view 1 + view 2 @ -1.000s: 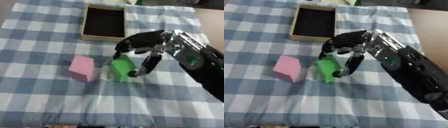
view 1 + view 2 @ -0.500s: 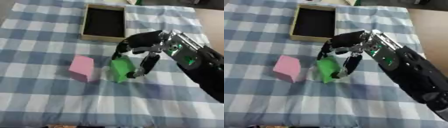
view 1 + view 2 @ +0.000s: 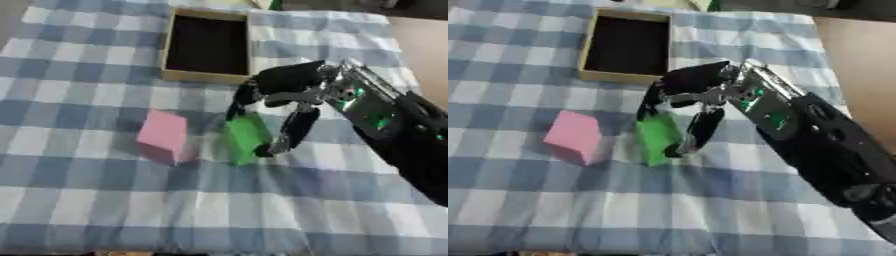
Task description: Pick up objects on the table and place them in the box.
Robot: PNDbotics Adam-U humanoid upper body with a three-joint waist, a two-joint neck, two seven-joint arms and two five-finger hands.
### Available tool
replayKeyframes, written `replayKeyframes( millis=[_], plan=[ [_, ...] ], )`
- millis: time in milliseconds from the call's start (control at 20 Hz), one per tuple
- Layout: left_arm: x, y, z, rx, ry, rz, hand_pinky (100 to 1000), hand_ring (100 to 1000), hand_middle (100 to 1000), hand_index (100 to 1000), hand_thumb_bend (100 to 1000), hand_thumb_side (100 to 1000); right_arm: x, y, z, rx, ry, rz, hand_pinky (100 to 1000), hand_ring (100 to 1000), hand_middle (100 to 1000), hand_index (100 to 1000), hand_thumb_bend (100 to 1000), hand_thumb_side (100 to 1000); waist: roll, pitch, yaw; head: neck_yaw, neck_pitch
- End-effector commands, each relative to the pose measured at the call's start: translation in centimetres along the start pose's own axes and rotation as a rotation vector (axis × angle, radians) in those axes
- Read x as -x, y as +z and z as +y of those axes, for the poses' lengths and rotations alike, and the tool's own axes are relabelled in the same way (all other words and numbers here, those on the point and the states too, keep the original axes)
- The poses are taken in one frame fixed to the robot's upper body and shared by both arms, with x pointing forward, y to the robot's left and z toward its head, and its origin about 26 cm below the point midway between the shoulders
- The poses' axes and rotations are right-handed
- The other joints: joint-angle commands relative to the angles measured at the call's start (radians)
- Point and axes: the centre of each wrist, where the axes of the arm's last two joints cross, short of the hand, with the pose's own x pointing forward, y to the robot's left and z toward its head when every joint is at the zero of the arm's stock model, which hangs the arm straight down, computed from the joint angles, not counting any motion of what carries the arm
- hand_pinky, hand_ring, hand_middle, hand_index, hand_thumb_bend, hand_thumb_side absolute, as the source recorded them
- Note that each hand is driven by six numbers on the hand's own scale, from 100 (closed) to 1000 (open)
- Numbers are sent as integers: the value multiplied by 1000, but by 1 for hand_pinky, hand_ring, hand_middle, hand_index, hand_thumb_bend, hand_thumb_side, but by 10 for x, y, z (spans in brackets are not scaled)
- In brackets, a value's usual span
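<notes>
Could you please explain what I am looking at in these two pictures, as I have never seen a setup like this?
Both pictures come from the two eyes of a camera in a humanoid robot's head, looking down at its work, so they show nearly the same thing. The black and silver arm coming in from the right ends in the robot's right hand. Its fingers and thumb are curled around a green block, which sits on a table covered with a blue checked cloth. Beside it, to the left, lies a pink block. Further back stands an open box with a dark inside, holding nothing visible. The left hand is out of sight.
</notes>
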Motion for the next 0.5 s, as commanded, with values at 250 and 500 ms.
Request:
replayKeyframes(
  millis=[250,500],
  plan=[
    [-6,-8,1,5,6,-34,602,535,614,740,100,893,1,8,-12,12,74,-7,794,755,406,680,248,297,9,-16,-1,-2,-8],
    [-6,-8,1,4,2,-34,601,535,614,740,100,893,4,17,-19,140,91,39,773,694,337,606,150,266,10,-17,-5,2,-8]
  ],
)
